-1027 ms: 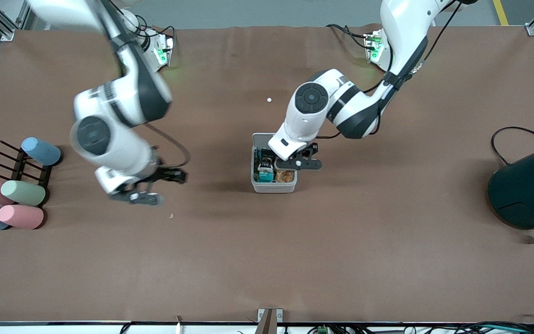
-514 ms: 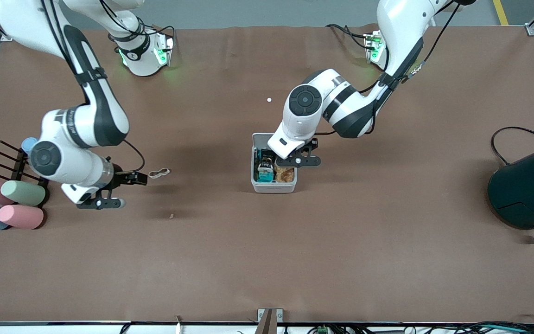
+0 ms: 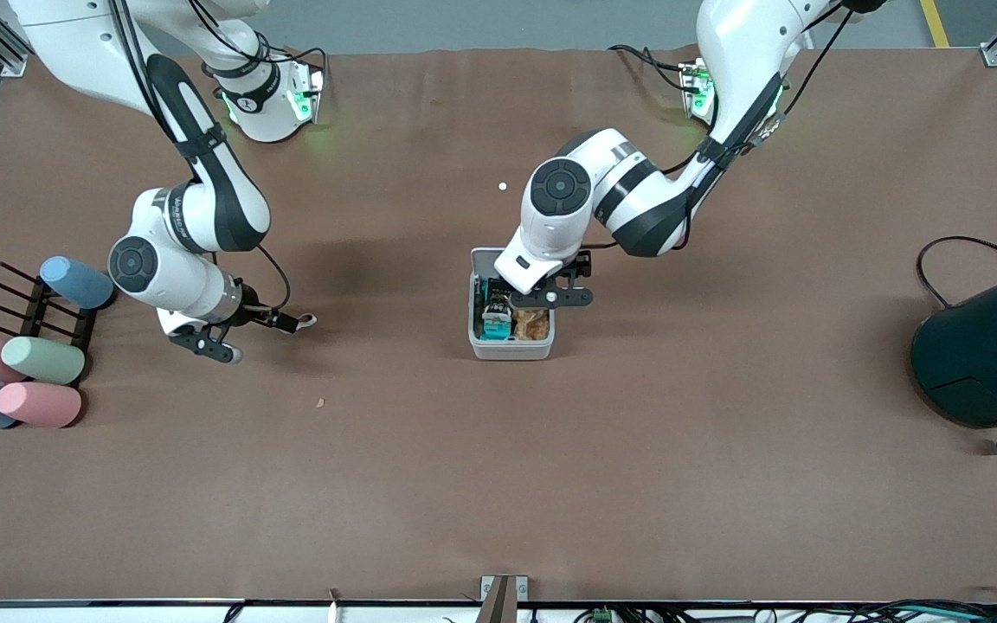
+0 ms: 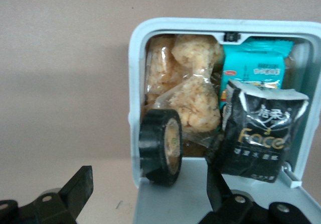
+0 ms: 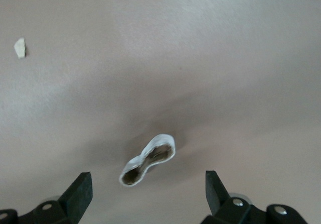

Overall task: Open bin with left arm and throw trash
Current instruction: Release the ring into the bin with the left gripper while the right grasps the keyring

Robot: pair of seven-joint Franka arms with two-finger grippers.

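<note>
The white bin [image 3: 511,350] sits mid-table with its lid [image 4: 180,204] swung open. Inside lie a black wrapper [image 4: 263,133], a dark tape roll [image 4: 160,146] against the wall, a clear snack bag and a teal packet. My left gripper [image 3: 548,298] [image 4: 148,194] hovers open over the bin's edge, holding nothing; one of its fingers [image 4: 77,191] is outside the wall. The white rubber band [image 3: 305,320] [image 5: 148,158] lies on the table toward the right arm's end. My right gripper [image 3: 254,334] [image 5: 146,190] is low beside the band, open, fingers [image 5: 80,191] apart from it.
Pastel cups [image 3: 41,359] lie by a black rack [image 3: 31,307] at the right arm's end. A large dark teal container [image 3: 987,355] with a cable stands at the left arm's end. A small crumb [image 3: 320,402] [image 5: 20,47] and a white speck [image 3: 503,185] lie on the brown table.
My right arm swung toward the cups and back, and now sits low by the rubber band, which shows on the table. My left gripper shifted slightly over the bin.
</note>
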